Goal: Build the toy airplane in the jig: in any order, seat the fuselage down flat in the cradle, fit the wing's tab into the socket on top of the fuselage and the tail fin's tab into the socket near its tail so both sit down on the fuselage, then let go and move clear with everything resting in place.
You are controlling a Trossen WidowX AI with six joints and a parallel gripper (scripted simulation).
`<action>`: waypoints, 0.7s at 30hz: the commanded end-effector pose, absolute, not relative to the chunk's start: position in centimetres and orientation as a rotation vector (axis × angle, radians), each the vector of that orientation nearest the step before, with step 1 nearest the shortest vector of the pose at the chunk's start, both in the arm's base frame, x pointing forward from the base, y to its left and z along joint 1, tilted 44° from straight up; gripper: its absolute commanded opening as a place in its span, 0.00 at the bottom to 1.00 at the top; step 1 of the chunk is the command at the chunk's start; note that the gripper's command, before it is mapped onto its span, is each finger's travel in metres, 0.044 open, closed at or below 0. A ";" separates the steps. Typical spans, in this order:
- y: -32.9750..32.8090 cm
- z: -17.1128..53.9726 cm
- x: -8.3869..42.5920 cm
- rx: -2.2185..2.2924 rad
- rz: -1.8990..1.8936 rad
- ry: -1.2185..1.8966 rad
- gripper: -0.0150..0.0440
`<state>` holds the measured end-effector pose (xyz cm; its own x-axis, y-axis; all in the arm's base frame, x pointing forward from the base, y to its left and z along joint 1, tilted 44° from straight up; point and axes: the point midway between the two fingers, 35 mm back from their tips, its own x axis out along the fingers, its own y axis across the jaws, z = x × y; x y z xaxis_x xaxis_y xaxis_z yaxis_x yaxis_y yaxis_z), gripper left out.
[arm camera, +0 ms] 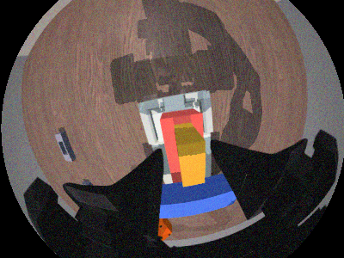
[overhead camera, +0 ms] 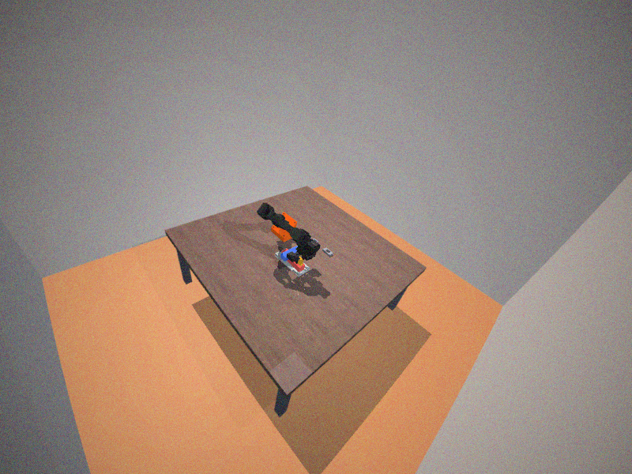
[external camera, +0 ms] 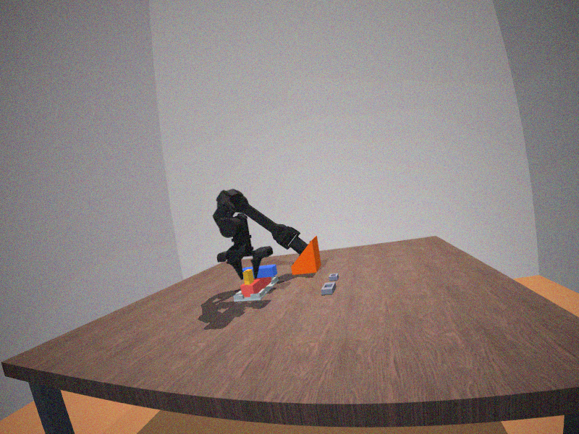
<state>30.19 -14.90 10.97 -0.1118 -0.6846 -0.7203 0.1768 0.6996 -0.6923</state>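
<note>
The red fuselage (overhead camera: 297,265) (external camera: 248,291) (arm camera: 169,144) lies lengthwise in the pale grey cradle (external camera: 239,298) (arm camera: 146,125) and looks flat. The blue wing (external camera: 268,270) (arm camera: 198,195) lies crosswise over the fuselage; its tab is hidden. The yellow tail fin (overhead camera: 300,261) (external camera: 247,276) (arm camera: 193,168) stands upright on the fuselage near the end away from the arm's base. Its tab and socket cannot be seen. My gripper (external camera: 249,278) (arm camera: 187,148) is open around the fin, with a gap on each side in the wrist view.
Two small grey hollow blocks, the larger one (overhead camera: 327,252) (external camera: 328,288) (arm camera: 64,146) and the smaller one (external camera: 333,276), lie on the table beside the cradle. Orange wedges (overhead camera: 280,233) (external camera: 308,260) flank the arm's base behind the wing.
</note>
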 end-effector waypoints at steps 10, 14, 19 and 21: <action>-9.3 16.6 31.2 -0.439 -0.767 1.517 0.69; -8.7 17.4 31.4 -0.441 -0.768 1.517 0.69; -8.7 17.4 31.6 -0.441 -0.768 1.517 0.69; -8.7 17.4 31.6 -0.441 -0.768 1.517 0.69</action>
<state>31.51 -8.77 17.68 -0.1012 -0.6902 -0.7165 0.1731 0.6970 -0.6959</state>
